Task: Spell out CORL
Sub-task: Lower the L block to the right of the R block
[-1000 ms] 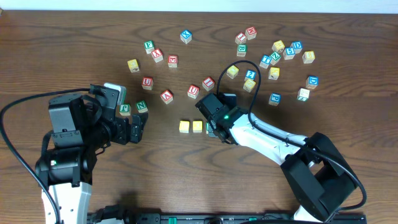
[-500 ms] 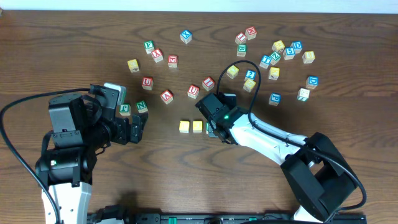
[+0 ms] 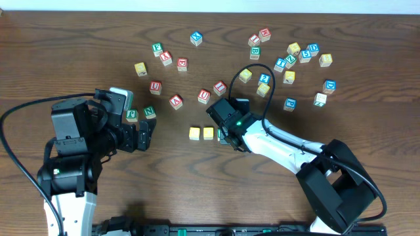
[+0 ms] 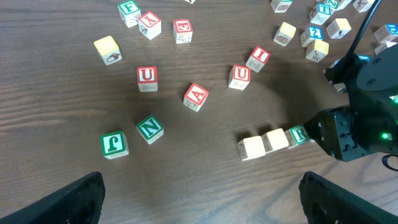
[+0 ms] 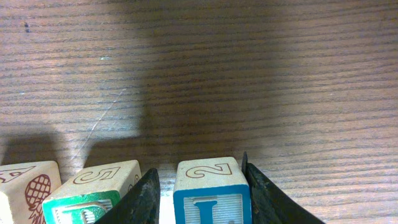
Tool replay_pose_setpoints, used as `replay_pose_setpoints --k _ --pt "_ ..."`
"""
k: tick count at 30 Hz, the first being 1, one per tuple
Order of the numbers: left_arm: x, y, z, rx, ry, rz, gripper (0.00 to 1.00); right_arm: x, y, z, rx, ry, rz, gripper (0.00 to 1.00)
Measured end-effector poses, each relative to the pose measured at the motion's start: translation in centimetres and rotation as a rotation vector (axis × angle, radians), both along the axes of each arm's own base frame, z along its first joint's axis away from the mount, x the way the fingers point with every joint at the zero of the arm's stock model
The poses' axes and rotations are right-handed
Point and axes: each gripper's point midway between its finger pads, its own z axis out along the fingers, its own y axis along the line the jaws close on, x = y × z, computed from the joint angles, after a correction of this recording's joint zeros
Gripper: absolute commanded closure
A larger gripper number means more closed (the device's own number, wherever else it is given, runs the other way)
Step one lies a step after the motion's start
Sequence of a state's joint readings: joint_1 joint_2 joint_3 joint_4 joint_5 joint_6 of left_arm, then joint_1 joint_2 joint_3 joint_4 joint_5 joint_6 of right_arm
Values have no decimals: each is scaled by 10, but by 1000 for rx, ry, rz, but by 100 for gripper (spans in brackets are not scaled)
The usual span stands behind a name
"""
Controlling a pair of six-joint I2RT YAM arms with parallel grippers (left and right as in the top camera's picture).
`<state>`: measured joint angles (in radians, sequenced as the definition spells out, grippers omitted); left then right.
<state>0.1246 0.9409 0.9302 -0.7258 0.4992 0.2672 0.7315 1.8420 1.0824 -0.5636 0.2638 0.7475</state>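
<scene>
The row looks complete at centre frame: two yellow cubes (image 3: 194,133), the R cube (image 5: 93,194), then the L cube (image 5: 211,200) between the right gripper (image 5: 200,186) fingers; whether they are clamped I cannot tell. The left gripper (image 4: 202,190) fingers are wide apart. Judging by this, only the release is left.

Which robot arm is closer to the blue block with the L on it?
Right. The right end effector straddles the blue-edged wooden L cube; the left end effector is much farther off, by the green-edged N cube.

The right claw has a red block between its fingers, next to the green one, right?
Not red. The right claw has a blue-edged block, with a blue L, between its fingers; the right wrist view shows it. It does sit next to the green block.
</scene>
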Motion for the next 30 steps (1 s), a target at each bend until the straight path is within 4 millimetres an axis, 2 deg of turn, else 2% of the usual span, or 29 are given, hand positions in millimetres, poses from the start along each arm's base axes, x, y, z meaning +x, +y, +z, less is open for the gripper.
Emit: replay_pose_setpoints --k 30 --pt "0 0 0 0 0 0 2 0 0 0 0 0 0 60"
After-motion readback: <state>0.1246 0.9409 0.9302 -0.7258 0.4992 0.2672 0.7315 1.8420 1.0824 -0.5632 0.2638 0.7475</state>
